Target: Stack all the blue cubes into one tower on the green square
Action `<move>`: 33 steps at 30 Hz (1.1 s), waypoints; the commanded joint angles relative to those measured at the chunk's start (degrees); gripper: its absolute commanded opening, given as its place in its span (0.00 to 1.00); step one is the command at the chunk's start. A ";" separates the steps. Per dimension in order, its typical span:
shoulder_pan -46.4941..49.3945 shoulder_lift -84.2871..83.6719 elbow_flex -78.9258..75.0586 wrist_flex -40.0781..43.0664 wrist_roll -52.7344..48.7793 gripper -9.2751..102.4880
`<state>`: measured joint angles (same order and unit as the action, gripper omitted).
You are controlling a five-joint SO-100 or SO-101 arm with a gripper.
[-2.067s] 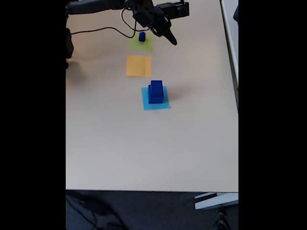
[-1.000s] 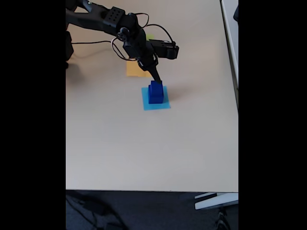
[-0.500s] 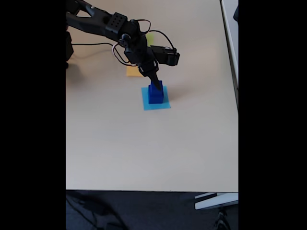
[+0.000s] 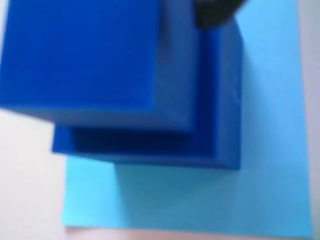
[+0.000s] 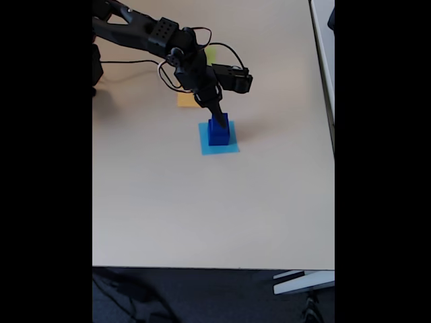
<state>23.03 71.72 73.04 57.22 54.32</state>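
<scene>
Dark blue cubes (image 5: 218, 131), smaller atop larger, stand on light blue paper (image 4: 270, 190); fingers' (image 5: 217, 118) spread unclear.

Black arm (image 5: 151, 33), looping black cables (image 5: 225, 48)

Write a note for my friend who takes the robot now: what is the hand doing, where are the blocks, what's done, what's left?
Hand: down at the top of the blue block stack; whether it is open or shut cannot be told.
Blocks: the wrist view shows a smaller block sitting on a bigger one, both on the light blue square.
Orange square: partly behind the arm. A bit of the green square peeks out farther back.
Done: no tower on the green square can be seen.
Left: probably move these blocks there, bigger one first, and stack them.
</scene>
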 commanded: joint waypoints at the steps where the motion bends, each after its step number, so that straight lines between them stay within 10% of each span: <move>1: 0.44 0.18 -2.90 -1.05 0.62 0.33; 33: 0.26 -1.32 1.32 -4.04 2.64 0.29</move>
<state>23.03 69.17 74.79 53.88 56.51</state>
